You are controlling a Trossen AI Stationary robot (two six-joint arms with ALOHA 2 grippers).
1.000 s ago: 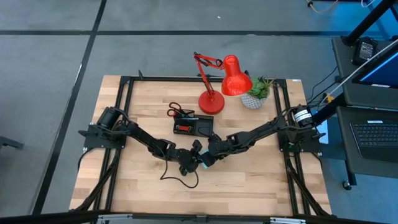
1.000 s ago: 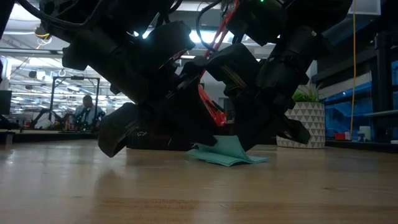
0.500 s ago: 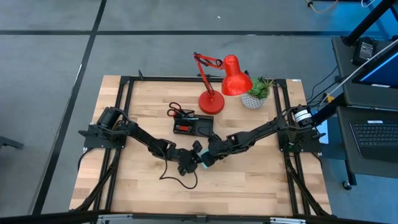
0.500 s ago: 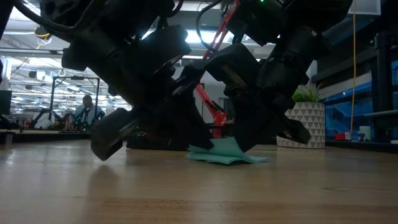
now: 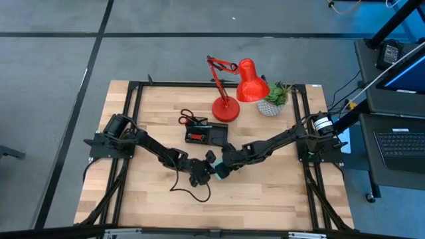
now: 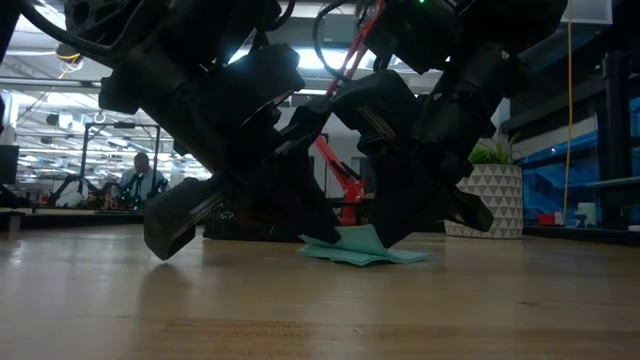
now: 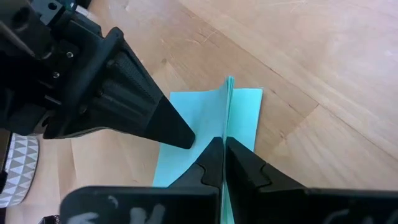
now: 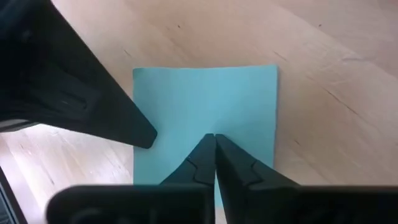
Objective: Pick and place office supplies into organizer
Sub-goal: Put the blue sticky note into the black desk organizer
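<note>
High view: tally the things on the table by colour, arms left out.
Red: 3 – desk lamp, scissors, small block in the organizer
Black: 1 – organizer
Cyan: 1 – sticky-note pad
Green and white: 1 – potted plant
Total: 6

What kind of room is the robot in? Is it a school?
Probably a robotics lab or workshop, not a school. The wooden table sits in a black metal frame, a laptop stands beside it, and a person works at benches far behind.
</note>
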